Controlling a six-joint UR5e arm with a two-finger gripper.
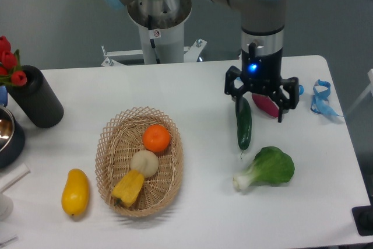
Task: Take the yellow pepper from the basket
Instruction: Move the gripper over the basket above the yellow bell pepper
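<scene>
While gripper [261, 104] hangs spread, empty, over cucumber [243, 122], yellow pepper [129, 188] lies in basket [111, 135], touching beige ball [144, 163]; crowded grasp risks nudging ball.

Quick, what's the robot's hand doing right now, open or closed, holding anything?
Hand: open and empty, fingers spread, hovering above the cucumber, far from the yellow pepper in the basket.
</scene>
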